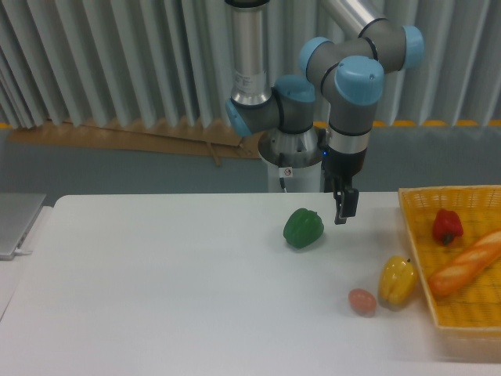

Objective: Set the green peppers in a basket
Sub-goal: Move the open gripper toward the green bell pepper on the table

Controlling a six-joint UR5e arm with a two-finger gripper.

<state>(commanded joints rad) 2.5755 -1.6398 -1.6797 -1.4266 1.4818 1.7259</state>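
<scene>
Nearest the camera, a small pinkish egg-shaped object [362, 301] lies on the white table [156, 298], just left of a yellow bell pepper [397, 281] that stands close to the left rim of the yellow-orange woven basket [412, 235]. Inside the basket, at the right edge of the scene, a long bread loaf [466, 263] lies slanted, and a small red pepper [447, 225] sits just beyond it. Farther back, near the table's middle, the glossy green pepper [303, 228] rests on the bare tabletop, well apart from the basket and outside it. Just to the pepper's right and slightly above, the gripper [344, 210] hangs pointing downward, clear of the pepper and holding nothing; whether its dark jaws are open or closed cannot be told from this side-on angle. Above it rise the grey arm's blue-capped joints [356, 78] and its round silver base [293, 147] at the table's far edge. Behind, a corrugated grey wall [102, 63] runs across the scene, with a brown board [133, 137] lying along its foot. At far left, a grey tray-like slab [17, 223] adjoins the table.
</scene>
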